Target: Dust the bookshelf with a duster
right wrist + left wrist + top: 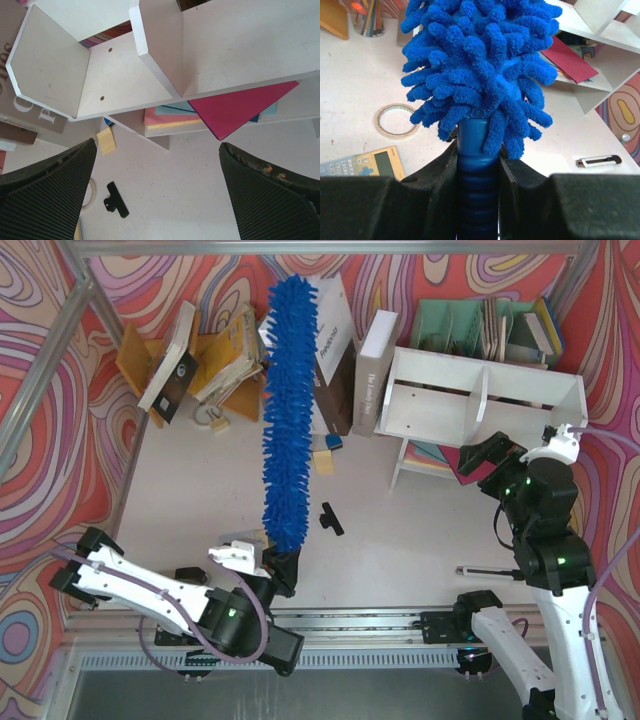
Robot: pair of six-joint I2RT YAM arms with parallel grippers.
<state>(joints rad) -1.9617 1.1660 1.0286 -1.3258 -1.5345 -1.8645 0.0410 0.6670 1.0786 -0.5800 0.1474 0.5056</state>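
Seen from above, the left gripper (pixel 277 565) is clamped on the handle end of the duster (pixel 290 400), close to the near edge of the tabletop (pixel 400 540) and left of its middle. The duster's long axis runs almost straight away toward the far edge. The bookshelf (pixel 480 400) stands near the far right corner, to the right of the fluffy length and apart from it, so the sweep probably has to swing rightward. The left arm lies low along the near edge. The right arm stands tall, with the right gripper (pixel 492 455) just in front of the bookshelf.

In the left wrist view, both fingers (pixel 442 172) pinch the ribbed handle (pixel 477 150). The bookshelf (pixel 615 30) is at upper right.

In the right wrist view, the right gripper (pixel 156 150) is spread wide and grasps nothing. It looks onto the bookshelf (pixel 235 50) and its divider (pixel 150 55).
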